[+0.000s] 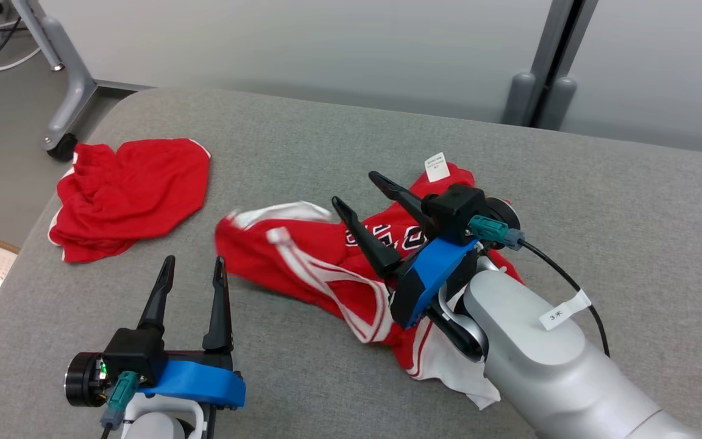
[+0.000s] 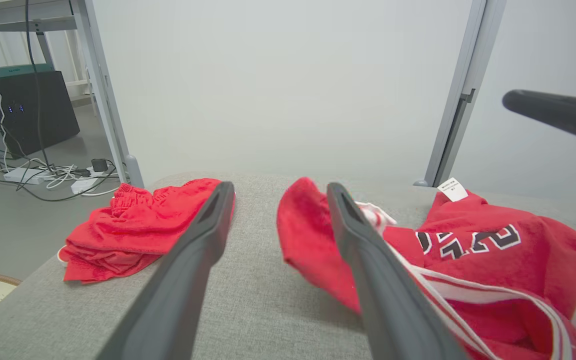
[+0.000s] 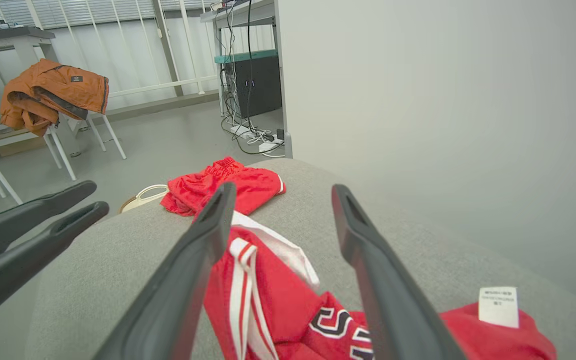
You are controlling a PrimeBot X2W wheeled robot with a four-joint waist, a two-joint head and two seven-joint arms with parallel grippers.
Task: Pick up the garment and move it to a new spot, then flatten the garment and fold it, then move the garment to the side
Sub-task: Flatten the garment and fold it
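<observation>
Grey pad (image 1: 351,128): jersey (image 1: 302,268) lies crumpled under my right gripper (image 1: 354,189), jaws wide, empty, probably set for flattening. Left gripper (image 1: 195,260) open, empty, beside it.

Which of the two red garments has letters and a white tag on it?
The jersey by the right pincer: it bears letters, white stripes and a tag. The shorts, farther left, show no letters or tag.

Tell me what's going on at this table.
A two-armed robot is working on a crumpled red jersey lying on the grey table. Its right tool hangs open just over the jersey, gripping nothing. The left tool, also open, hovers over bare table to the jersey's left. Red shorts lie bunched at the far left corner.
</observation>
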